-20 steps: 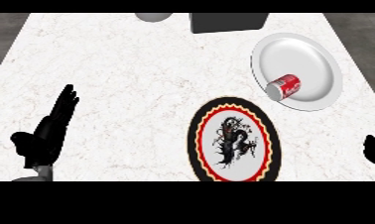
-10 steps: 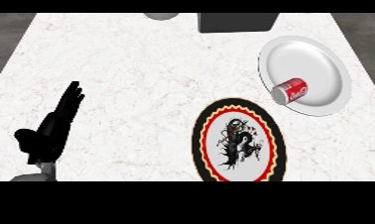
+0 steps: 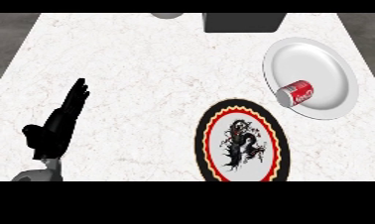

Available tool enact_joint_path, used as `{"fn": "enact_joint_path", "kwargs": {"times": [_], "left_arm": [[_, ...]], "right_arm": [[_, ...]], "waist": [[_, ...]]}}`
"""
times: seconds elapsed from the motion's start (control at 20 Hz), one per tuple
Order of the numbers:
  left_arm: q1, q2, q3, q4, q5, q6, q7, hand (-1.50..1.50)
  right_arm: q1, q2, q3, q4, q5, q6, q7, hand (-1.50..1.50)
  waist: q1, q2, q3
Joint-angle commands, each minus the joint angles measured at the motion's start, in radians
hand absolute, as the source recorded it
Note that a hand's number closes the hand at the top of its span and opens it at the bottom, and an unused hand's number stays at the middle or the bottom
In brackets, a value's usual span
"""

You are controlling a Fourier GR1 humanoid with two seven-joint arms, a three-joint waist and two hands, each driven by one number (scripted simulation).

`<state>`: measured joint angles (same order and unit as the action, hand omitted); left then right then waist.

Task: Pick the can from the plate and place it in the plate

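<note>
We have not begun the pick: the can [image 3: 296, 93] lies on its side on the white plate [image 3: 307, 59] near the desk's right edge. Our left hand [image 3: 57, 124] rests near the left edge, fingers straight. Next, we judge, a hand must reach the can, then carry it to the patterned plate [image 3: 211, 143].

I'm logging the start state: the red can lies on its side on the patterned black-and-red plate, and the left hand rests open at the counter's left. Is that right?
Not quite. The head view shows the red can lying on its side on the plain white plate, at its near edge; the patterned black-and-red plate holds nothing. The rest stands: the left hand rests open at the counter's left.
</note>
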<state>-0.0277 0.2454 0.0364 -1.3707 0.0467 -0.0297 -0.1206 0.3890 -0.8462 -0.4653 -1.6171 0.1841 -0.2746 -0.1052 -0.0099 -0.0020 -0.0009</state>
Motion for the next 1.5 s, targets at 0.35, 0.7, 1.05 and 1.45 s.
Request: {"fn": "enact_joint_path", "kwargs": {"times": [0.35,0.7,1.05,1.45], "left_arm": [[-0.030,-0.014,0.012,0.012,-0.018,-0.014,0.003,0.00],[-0.068,-0.045,-0.003,-0.005,-0.033,0.004,0.050,0.00],[-0.066,-0.034,0.022,0.055,-0.040,-0.026,-0.013,0.00],[-0.036,0.007,0.071,0.040,0.006,-0.084,-0.019,0.00]], "right_arm": [[-0.358,-0.003,0.163,0.080,0.111,0.140,0.156,1.50],[-0.655,0.126,0.328,0.285,0.224,0.104,0.190,1.50],[-0.855,0.261,0.427,0.491,0.379,0.068,0.240,1.50],[-0.963,0.392,0.307,0.769,0.344,-0.115,0.194,-1.50]], "waist": [[0.022,0.004,0.001],[0.030,0.006,0.001],[0.025,0.006,0.001],[0.027,0.007,0.001]]}}
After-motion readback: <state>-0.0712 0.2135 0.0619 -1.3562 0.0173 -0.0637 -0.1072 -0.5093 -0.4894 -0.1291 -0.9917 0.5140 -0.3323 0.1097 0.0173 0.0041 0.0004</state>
